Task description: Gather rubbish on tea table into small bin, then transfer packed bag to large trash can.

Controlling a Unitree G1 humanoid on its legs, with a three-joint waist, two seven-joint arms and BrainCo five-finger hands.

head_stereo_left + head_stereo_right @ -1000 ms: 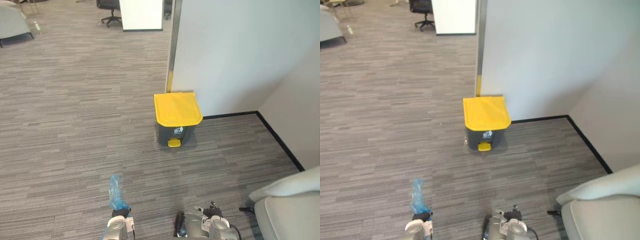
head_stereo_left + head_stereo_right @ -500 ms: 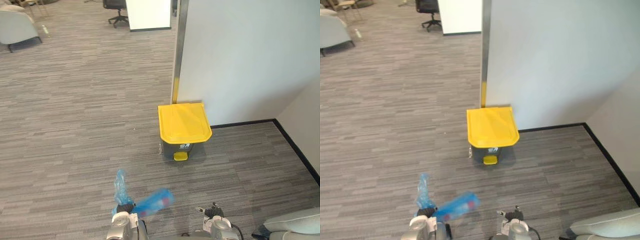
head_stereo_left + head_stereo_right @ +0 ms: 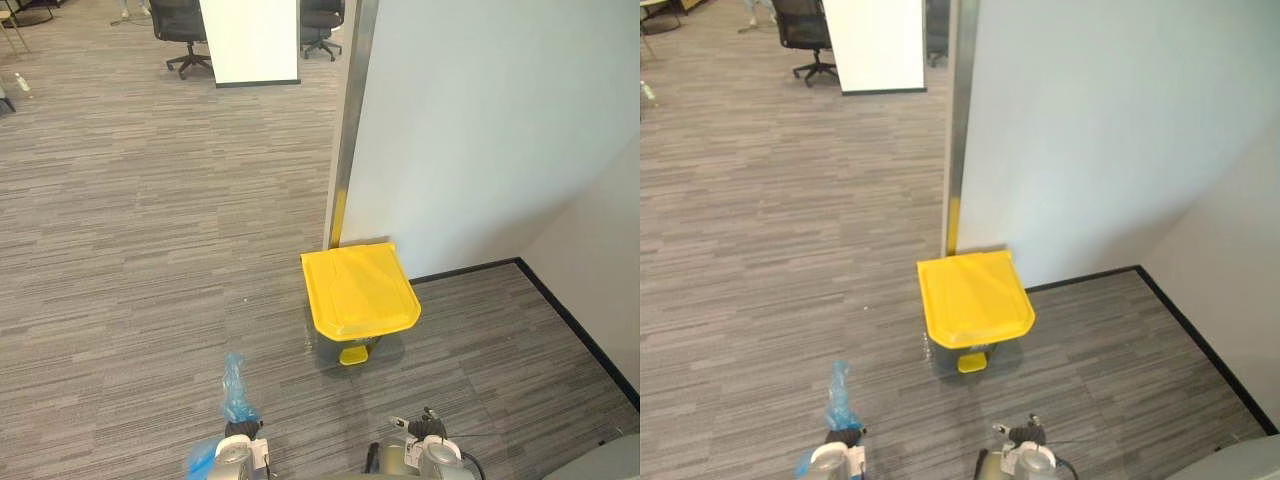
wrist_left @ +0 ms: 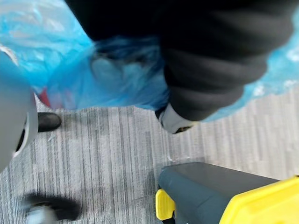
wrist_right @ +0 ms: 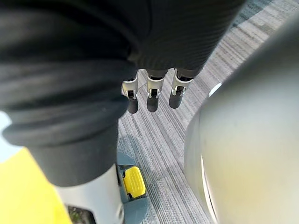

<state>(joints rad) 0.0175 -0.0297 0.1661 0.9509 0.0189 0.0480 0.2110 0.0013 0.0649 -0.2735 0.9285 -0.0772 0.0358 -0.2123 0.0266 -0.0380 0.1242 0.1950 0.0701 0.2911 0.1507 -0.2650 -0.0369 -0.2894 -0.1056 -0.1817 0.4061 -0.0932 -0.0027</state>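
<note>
The packed blue bag (image 3: 233,392) is in the left hand (image 4: 219,65), low at the near edge of the eye views. Its fingers are curled round the bag's bunched neck, whose twisted top sticks up above the fist while the rest of the plastic bulges round the dark wrist cover. The right hand (image 5: 182,32) hangs beside it holding nothing, its fingers (image 5: 152,95) straight and relaxed above the grey carpet floor (image 3: 130,250). Ahead of both hands, apart from them, stands the large trash can (image 3: 360,292), grey with a shut yellow lid and a yellow pedal (image 3: 351,356), set against the end of a white wall (image 3: 480,120)
</note>
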